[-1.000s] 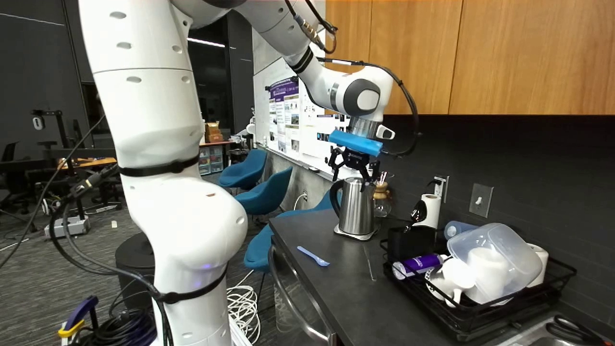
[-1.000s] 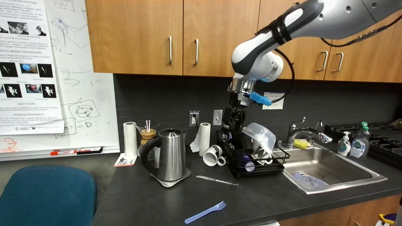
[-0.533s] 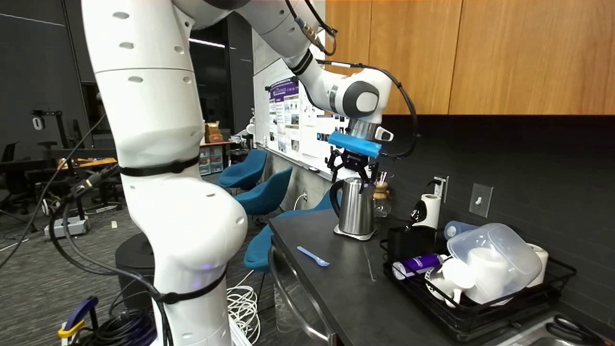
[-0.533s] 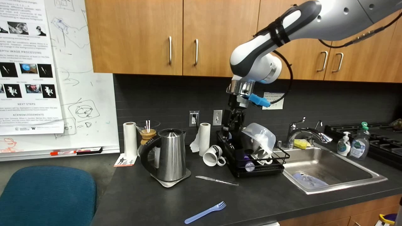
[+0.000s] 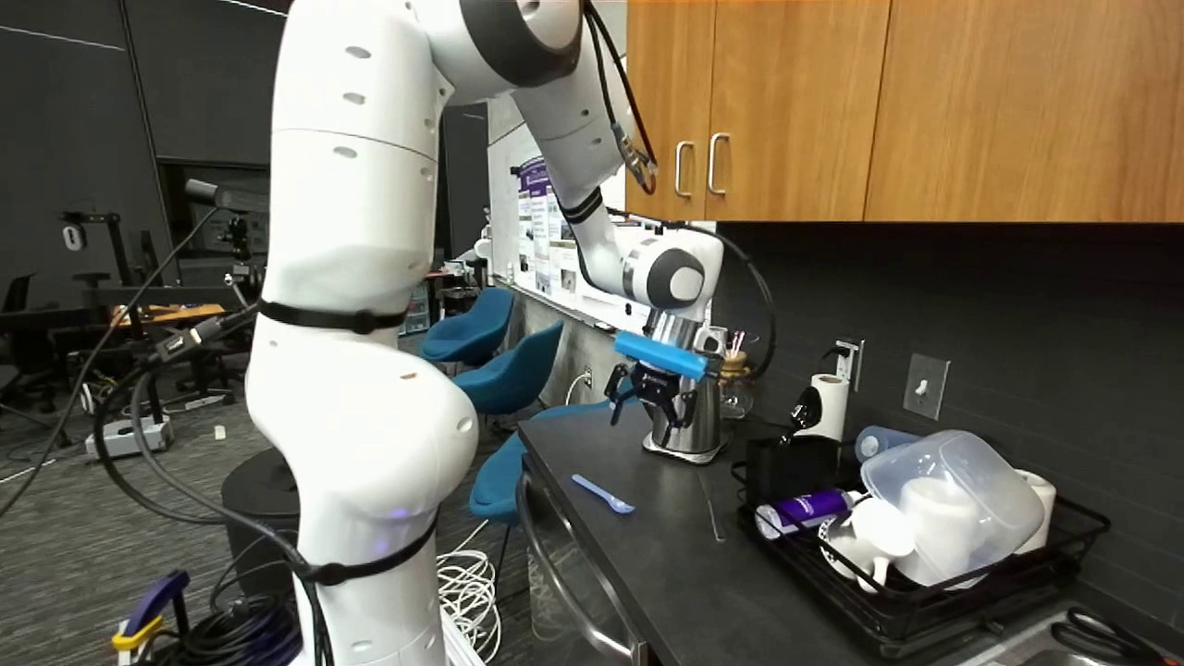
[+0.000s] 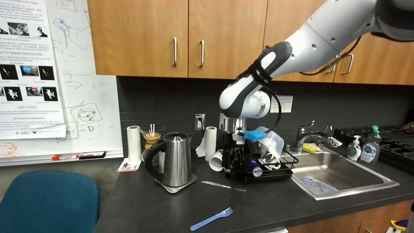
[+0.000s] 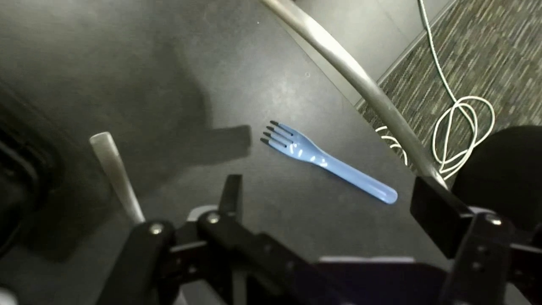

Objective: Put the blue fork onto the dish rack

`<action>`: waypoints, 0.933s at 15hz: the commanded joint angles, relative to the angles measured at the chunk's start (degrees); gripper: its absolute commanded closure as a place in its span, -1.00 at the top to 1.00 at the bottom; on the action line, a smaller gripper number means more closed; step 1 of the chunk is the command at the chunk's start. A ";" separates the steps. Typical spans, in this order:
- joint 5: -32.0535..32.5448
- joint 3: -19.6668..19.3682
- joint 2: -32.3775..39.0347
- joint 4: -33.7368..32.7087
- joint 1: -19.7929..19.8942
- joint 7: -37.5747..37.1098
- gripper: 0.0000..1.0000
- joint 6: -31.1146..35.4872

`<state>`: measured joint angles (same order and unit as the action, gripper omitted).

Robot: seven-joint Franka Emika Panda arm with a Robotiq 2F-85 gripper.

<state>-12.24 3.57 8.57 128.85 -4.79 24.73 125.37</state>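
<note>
There's one fork, one knife — one kettle, one dish rack.

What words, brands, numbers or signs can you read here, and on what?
"EPTH IMAGE PROCESSING" (clipped): poster
"NEXT STEPS": same poster
"ACKNOWLEDGEMENTS": same poster
"= D": handwritten on whiteboard
Too small or blurred: other poster print, white soap bottle, green-capped bottle, wall note, purple bottle, lettering on pincer.
</note>
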 commanded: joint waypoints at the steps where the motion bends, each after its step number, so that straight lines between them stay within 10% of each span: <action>1: 2.45 2.38 10.71 -1.92 -0.60 -2.16 1.00 2.55; 14: 16.33 3.71 20.90 -8.60 -2.78 -8.78 1.00 2.50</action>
<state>1.80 6.75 29.81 121.12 -7.15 17.49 128.63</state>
